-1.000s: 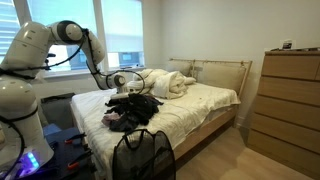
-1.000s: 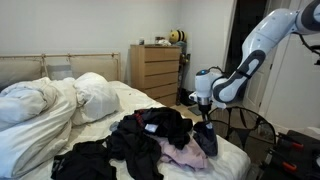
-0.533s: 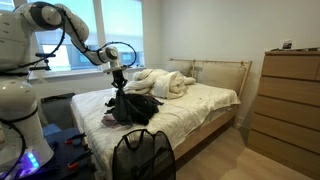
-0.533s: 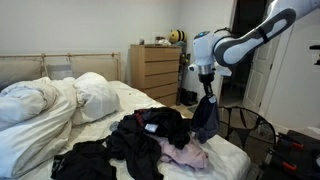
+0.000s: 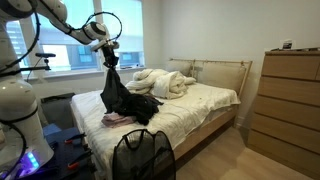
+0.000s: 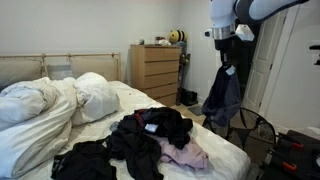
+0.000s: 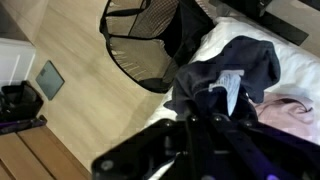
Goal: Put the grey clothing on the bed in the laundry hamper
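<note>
My gripper (image 5: pixel 106 58) is shut on the grey clothing (image 5: pixel 114 92) and holds it high above the bed's foot end. The garment hangs down from the jaws; it also shows in an exterior view (image 6: pixel 223 92) and in the wrist view (image 7: pixel 225 72). The gripper shows near the top in an exterior view (image 6: pixel 226 62) and at the bottom of the wrist view (image 7: pixel 205 122). The black mesh laundry hamper (image 5: pixel 143 155) stands on the floor at the bed's foot. It also shows in an exterior view (image 6: pixel 250 128) and in the wrist view (image 7: pixel 135 35).
A pile of dark and pink clothes (image 6: pixel 160 137) lies on the bed (image 5: pixel 205 100). A bunched white duvet (image 6: pixel 50 105) lies near the headboard. A wooden dresser (image 5: pixel 290 100) stands by the wall. The robot base (image 5: pixel 20 120) stands beside the bed.
The gripper has risen steadily with the grey clothing, lifting it off the pile until it hangs free above the bed's foot end.
</note>
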`<state>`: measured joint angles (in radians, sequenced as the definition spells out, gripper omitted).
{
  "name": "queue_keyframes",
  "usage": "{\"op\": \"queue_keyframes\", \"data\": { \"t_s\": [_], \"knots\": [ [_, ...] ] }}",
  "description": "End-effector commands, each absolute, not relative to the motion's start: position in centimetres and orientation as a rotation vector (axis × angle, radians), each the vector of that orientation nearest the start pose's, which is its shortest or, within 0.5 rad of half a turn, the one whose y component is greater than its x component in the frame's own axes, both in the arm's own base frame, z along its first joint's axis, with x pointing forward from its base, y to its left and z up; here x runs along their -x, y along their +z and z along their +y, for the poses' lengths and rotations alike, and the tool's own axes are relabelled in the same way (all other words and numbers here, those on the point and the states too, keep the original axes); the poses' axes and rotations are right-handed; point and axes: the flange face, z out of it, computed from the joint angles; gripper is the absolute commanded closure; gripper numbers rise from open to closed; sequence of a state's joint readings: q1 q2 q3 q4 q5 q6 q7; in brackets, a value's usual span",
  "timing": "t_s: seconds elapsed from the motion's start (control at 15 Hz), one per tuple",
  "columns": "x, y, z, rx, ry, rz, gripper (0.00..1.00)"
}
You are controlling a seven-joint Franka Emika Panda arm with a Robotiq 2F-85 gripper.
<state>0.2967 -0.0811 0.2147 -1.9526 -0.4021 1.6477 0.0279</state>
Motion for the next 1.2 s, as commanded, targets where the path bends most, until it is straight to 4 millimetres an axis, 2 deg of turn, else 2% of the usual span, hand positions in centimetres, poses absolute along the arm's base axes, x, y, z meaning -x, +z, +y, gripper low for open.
{"op": "queue_keyframes", "data": {
  "t_s": [0.0,0.2,0.47,0.67,0.93,1.13],
  "knots": [
    [-44.4,53.7,17.5,3.526,0.174,-0.781,0.99],
    [-44.0,55.1,12.3,3.541,0.159,-0.636,0.99],
    [-43.7,55.0,3.9,3.526,0.215,-0.453,0.99],
    [-43.1,54.7,-1.7,3.488,0.244,-0.399,0.99],
    [-42.7,53.7,-7.4,3.449,0.218,-0.376,0.99],
    [-42.6,51.9,-10.0,3.425,0.195,-0.397,0.99]
  ]
}}
